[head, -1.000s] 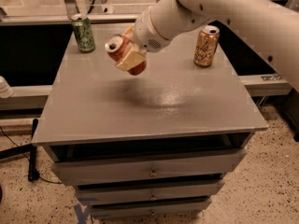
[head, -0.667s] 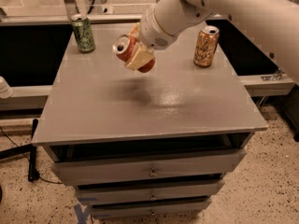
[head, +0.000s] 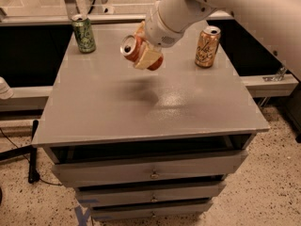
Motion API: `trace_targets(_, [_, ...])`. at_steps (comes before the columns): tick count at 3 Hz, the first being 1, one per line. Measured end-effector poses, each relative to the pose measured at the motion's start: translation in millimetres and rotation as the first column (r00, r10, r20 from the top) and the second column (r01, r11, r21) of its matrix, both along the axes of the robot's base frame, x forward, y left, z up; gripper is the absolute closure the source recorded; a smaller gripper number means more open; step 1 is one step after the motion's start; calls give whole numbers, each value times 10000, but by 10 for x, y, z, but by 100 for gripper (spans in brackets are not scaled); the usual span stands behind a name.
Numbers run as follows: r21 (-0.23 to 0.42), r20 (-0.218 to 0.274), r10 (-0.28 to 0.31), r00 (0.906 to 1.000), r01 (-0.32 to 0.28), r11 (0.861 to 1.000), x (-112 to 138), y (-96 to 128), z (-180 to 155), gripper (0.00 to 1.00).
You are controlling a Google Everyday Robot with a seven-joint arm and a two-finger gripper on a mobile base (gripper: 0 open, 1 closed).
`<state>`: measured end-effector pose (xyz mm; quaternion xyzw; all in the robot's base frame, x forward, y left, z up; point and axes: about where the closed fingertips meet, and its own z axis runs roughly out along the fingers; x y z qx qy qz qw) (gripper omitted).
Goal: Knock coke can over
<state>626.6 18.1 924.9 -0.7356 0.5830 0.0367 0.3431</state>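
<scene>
The coke can point(head: 134, 50) is red-orange with a silver top. It is tilted on its side in the air above the grey cabinet top point(head: 141, 102), its top facing left. My gripper point(head: 146, 53) is shut on the coke can, with a tan finger pad point(head: 147, 58) across the can's front. The white arm comes in from the upper right. A shadow lies on the surface below the can.
A green can point(head: 83, 34) stands upright at the back left of the cabinet top. A gold-tan can point(head: 207, 46) stands upright at the back right. Drawers sit below the front edge. A ledge runs behind the cabinet.
The gripper has moved the tilted coke can slightly right and toward the back. The green and gold-tan cans have not moved.
</scene>
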Motion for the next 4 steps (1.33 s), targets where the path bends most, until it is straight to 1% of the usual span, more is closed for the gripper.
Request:
trace_targets(1, [-395, 219, 80, 9997, -72, 9992, 20, -78, 13, 100])
trace_targets(2, [-399, 222, 81, 9997, -72, 9992, 20, -79, 13, 100])
trace_targets(3, [-406, 217, 111, 9997, -102, 9991, 14, -63, 11, 82])
trace_targets(4, [-501, 215, 308, 9993, -296, 9983, 0, -44, -31, 59])
